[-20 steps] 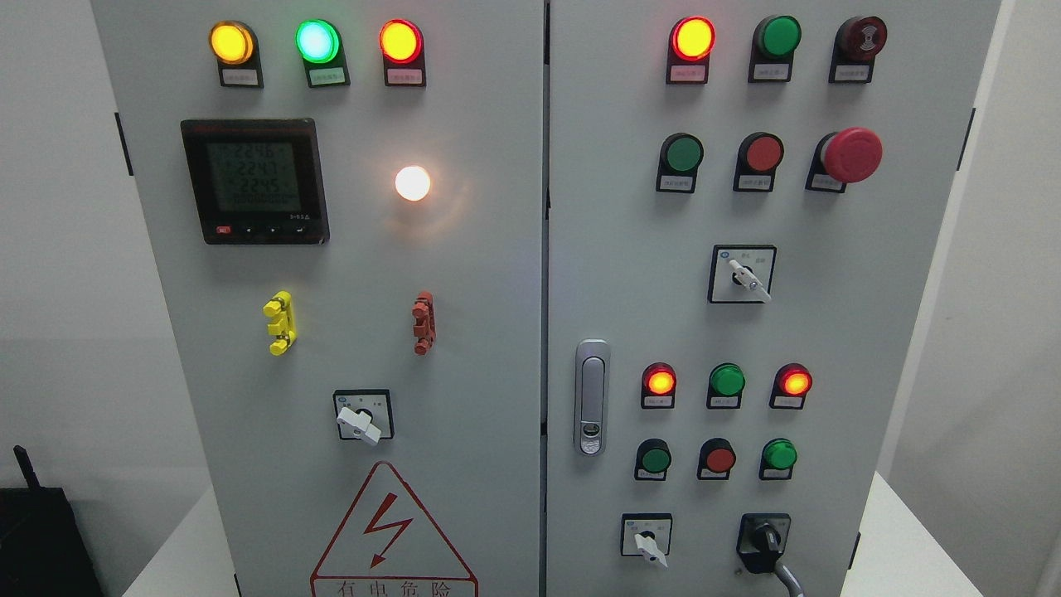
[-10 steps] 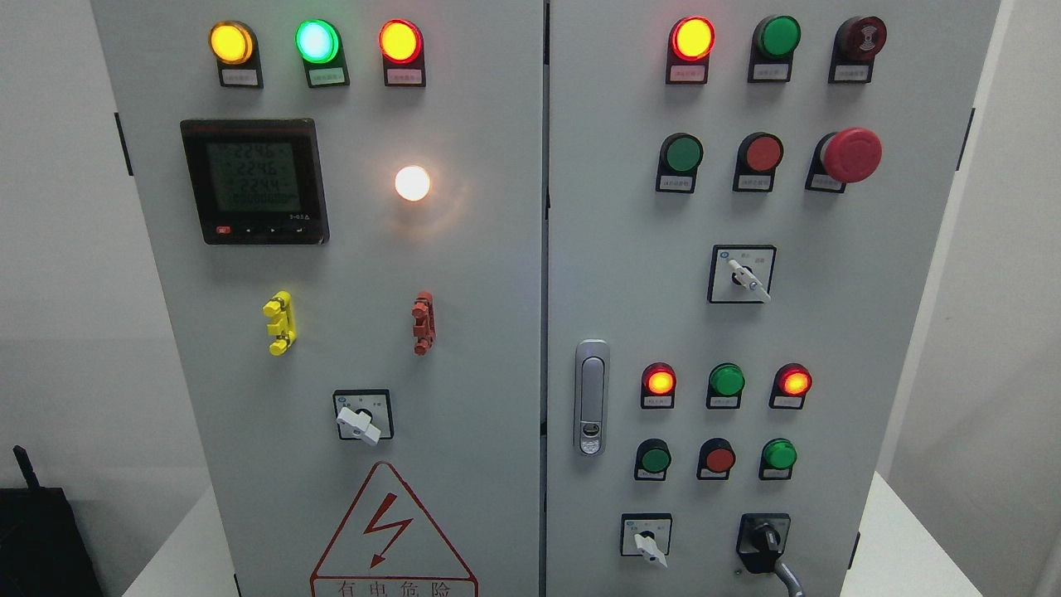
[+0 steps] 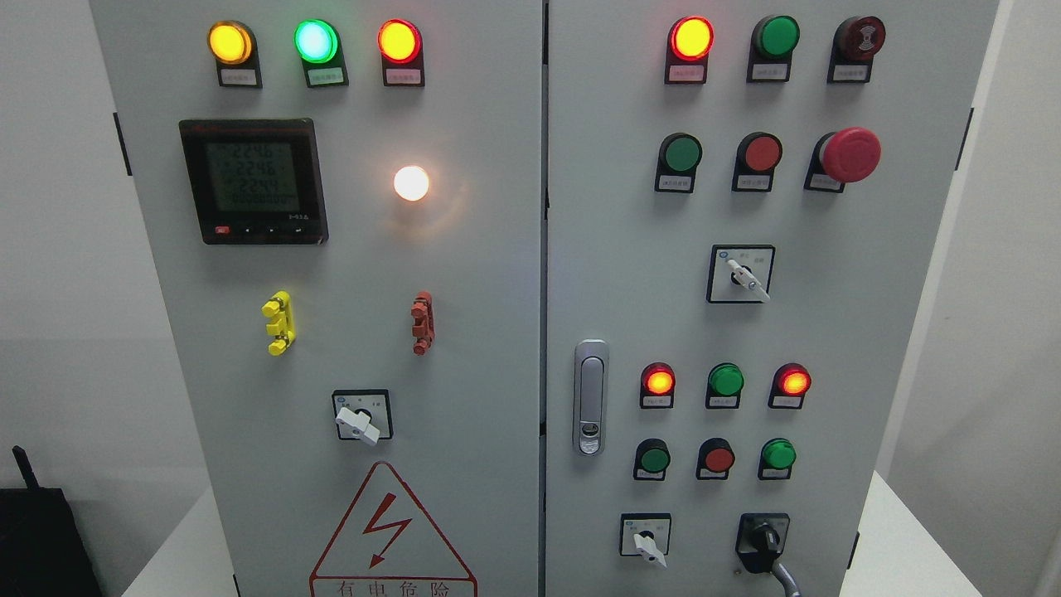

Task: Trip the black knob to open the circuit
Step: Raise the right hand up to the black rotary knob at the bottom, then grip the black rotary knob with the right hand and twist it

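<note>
Cabinet (image 3: 497, 332), black knob (image 3: 764, 539) lower right, warning triangle (image 3: 391, 531) reading 有电危险, hands unseen.

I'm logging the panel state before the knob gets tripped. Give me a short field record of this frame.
target: black rotary knob, lower right of right door, black lever pointing down
hands: neither robot hand in view
lit top row, left door: amber lamp, green lamp, red lamp
meter: black digital meter, display on
emergency stop: red mushroom button
door latch: silver handle
</note>
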